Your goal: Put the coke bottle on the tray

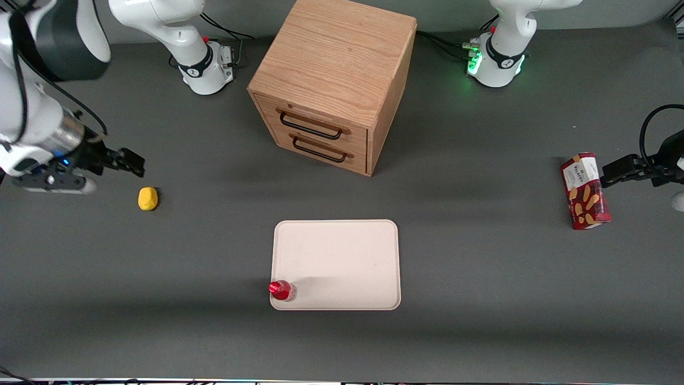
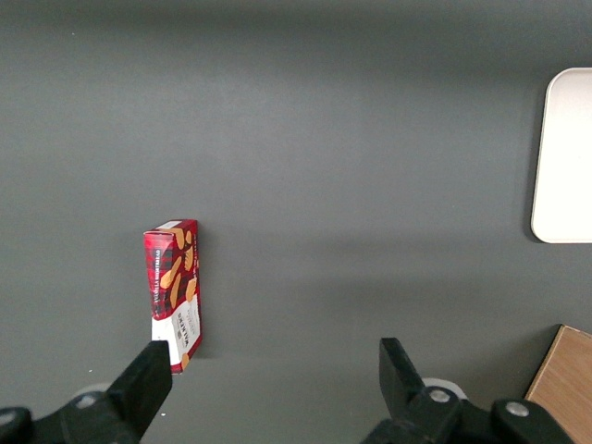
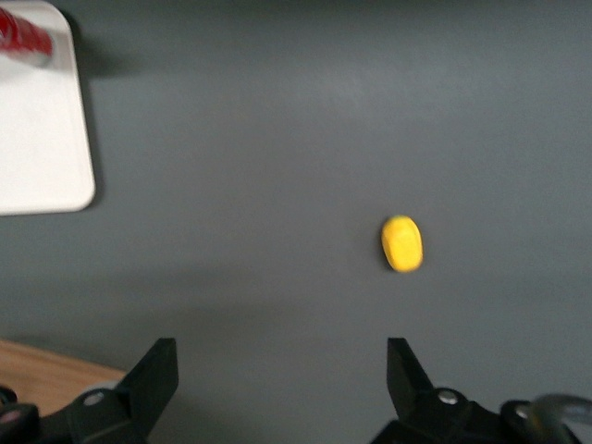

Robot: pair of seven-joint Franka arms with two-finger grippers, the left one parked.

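The coke bottle [image 1: 281, 290], small and red with a red cap, stands upright on the pale cream-pink tray [image 1: 342, 256], in the tray's near corner toward the working arm's end; it also shows as a coke bottle [image 3: 24, 37] on the tray [image 3: 42, 139] in the right wrist view. My gripper [image 1: 130, 162] hangs above the bare table far out toward the working arm's end, well apart from the tray. It is open [image 3: 282, 356] with nothing between its fingers.
A small yellow lump [image 1: 148, 198] lies on the table just nearer the front camera than the gripper. A wooden two-drawer cabinet [image 1: 334, 85] stands farther back than the tray. A red snack box [image 1: 585, 191] sits toward the parked arm's end.
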